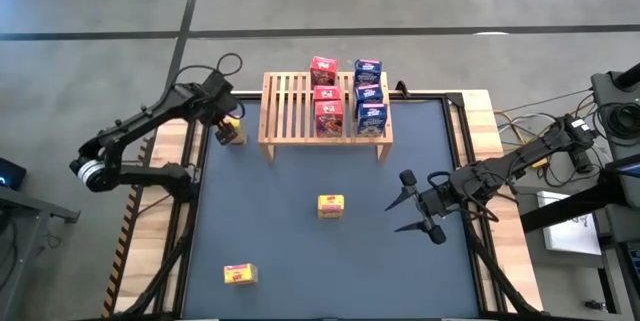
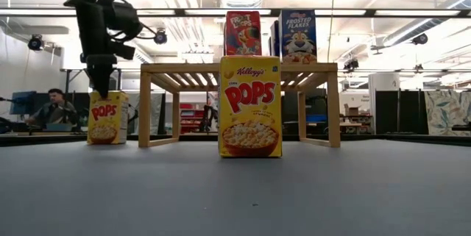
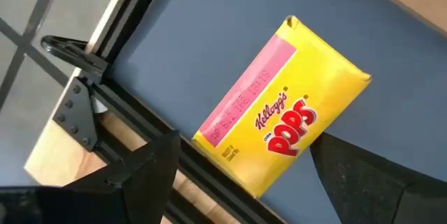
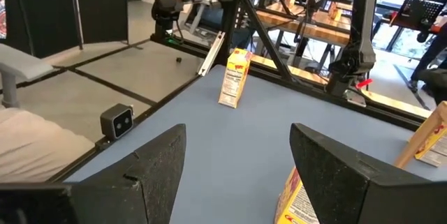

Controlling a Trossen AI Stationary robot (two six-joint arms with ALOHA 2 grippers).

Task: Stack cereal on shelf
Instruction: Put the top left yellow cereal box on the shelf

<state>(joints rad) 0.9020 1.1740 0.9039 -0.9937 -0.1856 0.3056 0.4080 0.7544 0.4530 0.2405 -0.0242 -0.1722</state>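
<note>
The shelf (image 1: 300,111) stands at the table's far side. On its slatted top, three red cereal boxes (image 1: 326,94) stand in a row beside three blue ones (image 1: 369,93). Three yellow boxes stand upright on the table: one left of the shelf (image 1: 233,132), one mid-table (image 1: 331,205), one near left (image 1: 240,274). My left gripper (image 2: 101,89) is open and points down just above the yellow box (image 3: 279,112) beside the shelf, a finger showing at each side of it. My right gripper (image 1: 405,206) hangs open and level, right of the middle box, holding nothing.
The table's black rail and wooden border (image 3: 63,147) run close beside the yellow box under my left gripper. The shelf's left leg (image 2: 144,107) stands just right of that box. Open blue mat lies between the middle box and the near edge.
</note>
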